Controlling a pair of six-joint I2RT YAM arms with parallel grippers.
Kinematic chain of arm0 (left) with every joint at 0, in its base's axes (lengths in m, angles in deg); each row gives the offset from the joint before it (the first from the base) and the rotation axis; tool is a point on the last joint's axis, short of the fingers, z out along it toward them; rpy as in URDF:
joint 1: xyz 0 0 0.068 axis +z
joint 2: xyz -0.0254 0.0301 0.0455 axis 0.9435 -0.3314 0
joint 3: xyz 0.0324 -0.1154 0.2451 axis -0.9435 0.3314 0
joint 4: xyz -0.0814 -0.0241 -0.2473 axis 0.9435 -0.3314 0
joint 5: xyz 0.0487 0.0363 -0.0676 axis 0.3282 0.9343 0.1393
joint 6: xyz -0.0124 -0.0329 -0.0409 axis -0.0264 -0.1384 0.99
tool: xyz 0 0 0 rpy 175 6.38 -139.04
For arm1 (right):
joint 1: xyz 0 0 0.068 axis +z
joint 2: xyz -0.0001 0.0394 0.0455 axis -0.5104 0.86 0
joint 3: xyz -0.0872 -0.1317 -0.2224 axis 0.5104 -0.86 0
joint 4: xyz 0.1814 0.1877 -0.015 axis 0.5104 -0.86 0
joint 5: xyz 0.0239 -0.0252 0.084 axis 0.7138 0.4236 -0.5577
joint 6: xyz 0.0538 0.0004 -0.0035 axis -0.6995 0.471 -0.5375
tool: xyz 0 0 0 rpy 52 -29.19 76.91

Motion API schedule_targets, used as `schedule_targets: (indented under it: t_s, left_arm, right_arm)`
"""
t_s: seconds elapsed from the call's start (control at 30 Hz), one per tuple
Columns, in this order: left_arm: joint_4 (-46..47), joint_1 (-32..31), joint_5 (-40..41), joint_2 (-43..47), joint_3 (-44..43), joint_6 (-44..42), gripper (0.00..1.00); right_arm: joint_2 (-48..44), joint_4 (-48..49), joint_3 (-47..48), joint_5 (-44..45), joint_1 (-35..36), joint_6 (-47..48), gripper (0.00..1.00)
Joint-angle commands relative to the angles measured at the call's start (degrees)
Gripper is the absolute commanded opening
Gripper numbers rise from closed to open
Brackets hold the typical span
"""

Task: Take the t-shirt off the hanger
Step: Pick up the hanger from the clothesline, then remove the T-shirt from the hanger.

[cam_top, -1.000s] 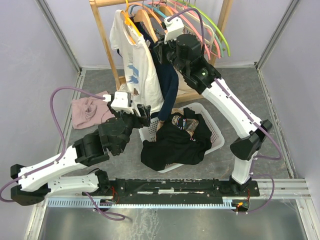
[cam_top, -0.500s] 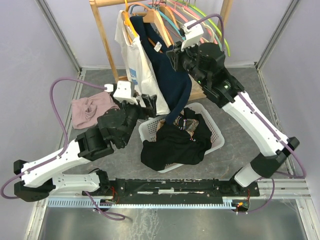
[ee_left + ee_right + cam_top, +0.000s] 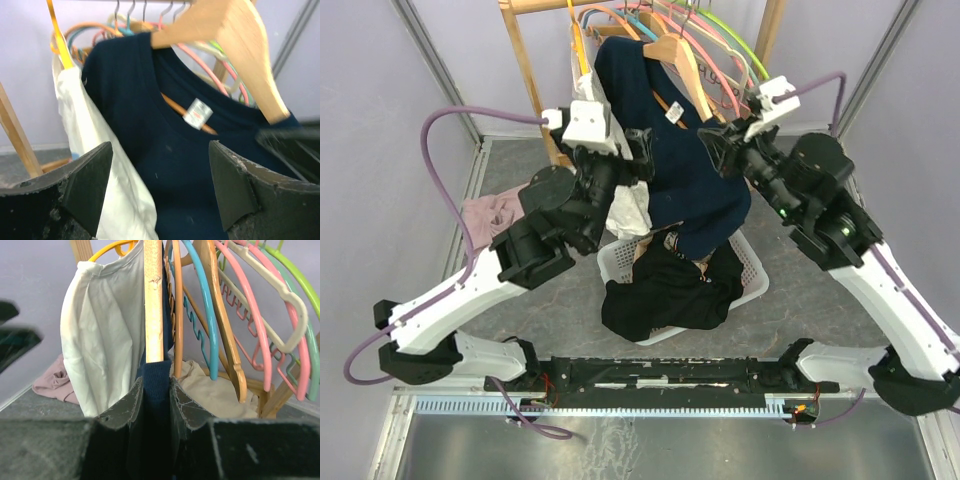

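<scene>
The navy t-shirt (image 3: 670,170) hangs on a wooden hanger (image 3: 672,50) at the rack, swung out to the right. My right gripper (image 3: 712,150) is shut on its shoulder fabric (image 3: 156,385), just below the bare hanger arm (image 3: 153,305). Whether the hanger's end lies inside the pinched cloth is hidden. My left gripper (image 3: 635,165) is open at the shirt's left side. In the left wrist view the navy t-shirt (image 3: 165,150) with its neck label (image 3: 197,113) fills the gap beyond the left gripper (image 3: 160,185), which touches nothing.
A white shirt (image 3: 628,210) on a yellow hanger hangs just left of the navy one. Several coloured empty hangers (image 3: 725,50) crowd the rail to the right. Below stands a white basket (image 3: 752,290) with black clothes (image 3: 665,295). A pink garment (image 3: 495,215) lies on the floor at the left.
My right arm has swung right and outward, pulling the navy t-shirt and its hanger along. My left arm has risen from near the basket to the shirt's collar height.
</scene>
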Motion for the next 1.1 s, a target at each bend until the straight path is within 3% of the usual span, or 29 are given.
schedule_targets:
  t_s: [0.0,0.33,0.83,0.93,1.07]
  left_arm:
    - [0.94,3.97,-2.18,-4.65,-8.53,-5.68,0.84]
    - [-4.75,12.37,-11.79,-17.31,-23.64,-2.99,0.84]
    - [-4.13,19.02,-20.84,-21.20,-24.39,2.20,0.83]
    - [-3.12,19.25,-20.20,-20.80,-23.07,2.02,0.74]
    - [-2.51,19.66,-21.85,-20.60,-22.54,1.88,0.36]
  right_arm:
    - [-8.21,7.22,-1.93,-1.77,0.19,0.70,0.02]
    - [-14.71,4.91,-5.18,-3.78,0.21,0.33,0.02]
    - [-15.37,4.71,-6.53,-5.48,0.19,-1.61,0.02]
    - [-15.49,4.73,-6.66,-5.18,0.21,-1.52,0.02]
    - [-15.33,4.64,-7.00,-4.71,0.24,-1.35,0.02]
